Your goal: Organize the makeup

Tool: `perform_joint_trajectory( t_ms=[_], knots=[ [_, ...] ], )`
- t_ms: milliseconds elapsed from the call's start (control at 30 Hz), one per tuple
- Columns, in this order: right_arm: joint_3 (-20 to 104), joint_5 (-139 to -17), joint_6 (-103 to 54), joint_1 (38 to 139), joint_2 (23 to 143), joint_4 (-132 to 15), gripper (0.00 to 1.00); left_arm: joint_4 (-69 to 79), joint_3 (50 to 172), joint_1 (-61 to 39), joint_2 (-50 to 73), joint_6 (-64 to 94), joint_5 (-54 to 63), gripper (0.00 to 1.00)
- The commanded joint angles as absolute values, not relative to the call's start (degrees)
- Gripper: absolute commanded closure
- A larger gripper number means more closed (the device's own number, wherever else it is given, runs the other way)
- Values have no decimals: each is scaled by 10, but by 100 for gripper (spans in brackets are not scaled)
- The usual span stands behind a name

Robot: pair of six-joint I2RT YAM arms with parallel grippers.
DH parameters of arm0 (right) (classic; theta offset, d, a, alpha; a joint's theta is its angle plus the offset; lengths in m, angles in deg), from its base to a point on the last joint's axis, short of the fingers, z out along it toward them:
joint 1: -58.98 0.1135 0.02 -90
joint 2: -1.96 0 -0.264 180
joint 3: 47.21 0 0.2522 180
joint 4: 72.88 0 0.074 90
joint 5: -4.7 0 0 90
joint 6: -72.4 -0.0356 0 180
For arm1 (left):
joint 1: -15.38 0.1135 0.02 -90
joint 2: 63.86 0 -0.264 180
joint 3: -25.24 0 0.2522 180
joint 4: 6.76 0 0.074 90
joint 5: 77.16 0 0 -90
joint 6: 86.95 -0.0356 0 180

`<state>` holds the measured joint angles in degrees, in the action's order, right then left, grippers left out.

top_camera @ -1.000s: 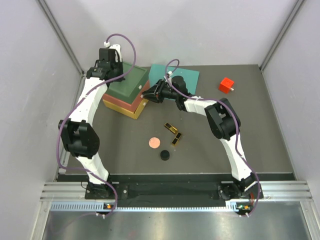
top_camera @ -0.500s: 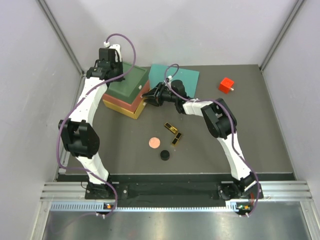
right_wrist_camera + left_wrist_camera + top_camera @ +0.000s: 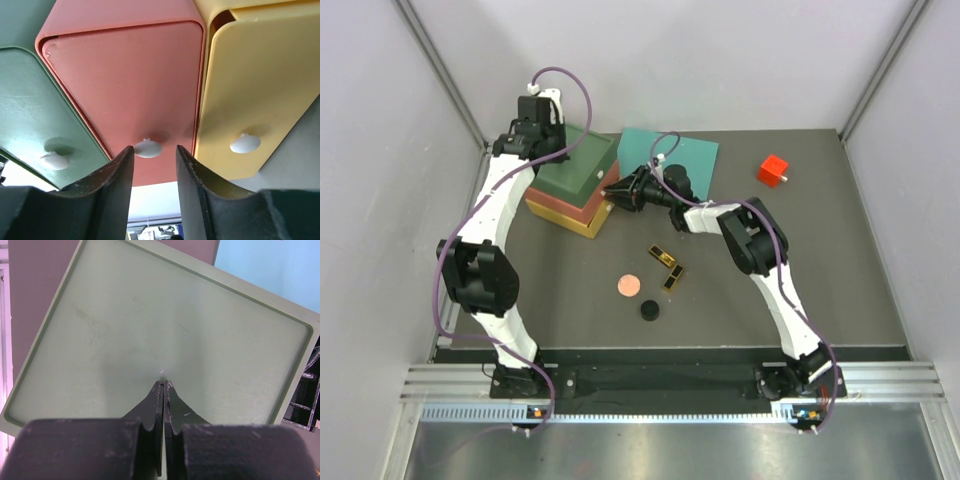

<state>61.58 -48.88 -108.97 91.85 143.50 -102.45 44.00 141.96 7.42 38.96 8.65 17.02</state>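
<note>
The makeup lies mid-table: two black-and-gold cases (image 3: 660,255) (image 3: 673,277), a pink disc (image 3: 627,286) and a small black round jar (image 3: 649,311). The tubes are out of view. My right gripper (image 3: 621,191) (image 3: 154,150) is open at the front of a stack of drawers. Its fingers stand either side of the white knob (image 3: 148,148) of the red middle drawer (image 3: 125,75), and the left finger is about touching the knob. My left gripper (image 3: 552,150) (image 3: 163,383) is shut on nothing, with its tips against the green top (image 3: 150,325) of the stack.
The stack has a green drawer (image 3: 20,110), the red one and a yellow one (image 3: 260,85), each with a white knob. A teal mat (image 3: 695,150) lies behind the right arm. A red cube (image 3: 773,170) sits at the back right. Grey walls close in the table.
The right forearm has swung a little left, bringing its gripper close against the drawer fronts. The left arm and the makeup have not moved.
</note>
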Motion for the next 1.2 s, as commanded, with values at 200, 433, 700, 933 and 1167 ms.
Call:
perform_joint_trajectory(
  t_ms=[200, 433, 700, 933, 1167],
  knots=[
    [688, -494, -1095, 919, 1461, -1046, 66, 493, 1410, 79, 406, 77, 185, 100],
    [675, -487, -1093, 920, 1453, -1042, 89, 495, 1410, 79, 410, 77, 189, 100],
    [621, -480, -1089, 913, 1419, -1051, 99, 500, 1407, 79, 415, 79, 199, 100],
    [561, -483, -1089, 897, 1383, -1079, 100, 499, 1407, 79, 420, 81, 201, 100],
    [467, -480, -1081, 869, 1323, -1103, 100, 502, 1407, 79, 426, 84, 200, 100]
  ],
)
